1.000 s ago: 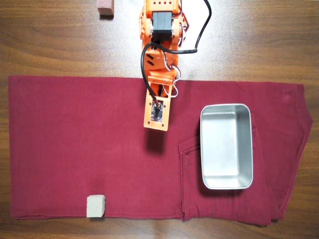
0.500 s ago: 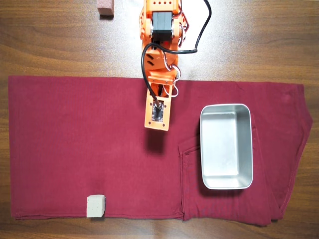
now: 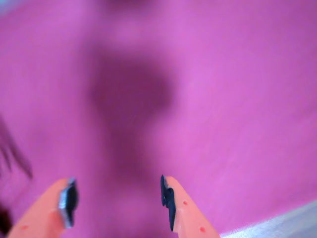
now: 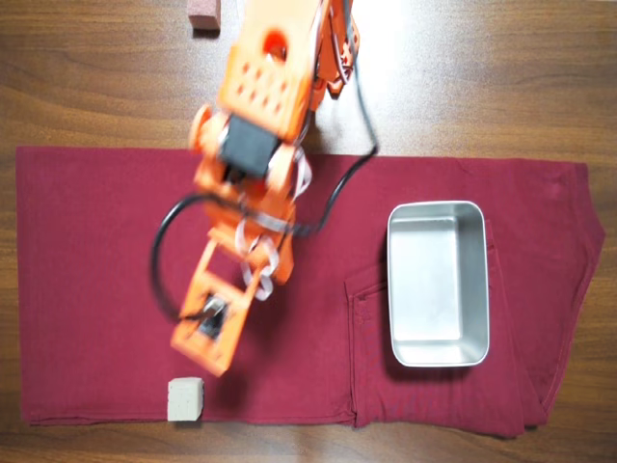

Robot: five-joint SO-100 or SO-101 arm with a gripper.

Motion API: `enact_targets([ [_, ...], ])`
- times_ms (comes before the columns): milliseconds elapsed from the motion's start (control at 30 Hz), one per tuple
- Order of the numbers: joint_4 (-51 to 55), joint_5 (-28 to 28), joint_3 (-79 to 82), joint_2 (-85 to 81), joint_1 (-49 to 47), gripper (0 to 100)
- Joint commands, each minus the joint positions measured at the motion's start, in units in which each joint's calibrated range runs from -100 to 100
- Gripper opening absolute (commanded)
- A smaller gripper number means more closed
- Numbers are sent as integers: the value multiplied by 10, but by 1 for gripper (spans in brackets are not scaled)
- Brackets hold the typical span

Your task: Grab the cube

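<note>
Blurred cloth (image 3: 223,99), cube (image 4: 186,399) outside wrist view

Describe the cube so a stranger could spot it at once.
In the overhead view, find the dark red cloth covering the wooden table. Near its bottom edge, left of centre, sits the cube. It is small and pale beige, unlike the reddish block at the top.

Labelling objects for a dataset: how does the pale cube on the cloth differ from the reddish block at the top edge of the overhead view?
The cube is pale beige; the reddish block is pinkish-brown. The cube sits on the red cloth near its bottom edge; the block sits on the bare wooden table, cut off by the frame. The arm reaches toward the cube, away from the block. Both look matte.
</note>
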Motion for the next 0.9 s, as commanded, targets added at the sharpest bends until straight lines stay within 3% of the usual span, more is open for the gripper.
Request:
enact_targets([
  [0, -19, -8, -192, 130, 43, 26],
  [200, -121, -25, -363, 328, 106, 32],
  [500, -101, -61, -644, 576, 119, 38],
  [867, -79, -73, -740, 692, 103, 38],
])
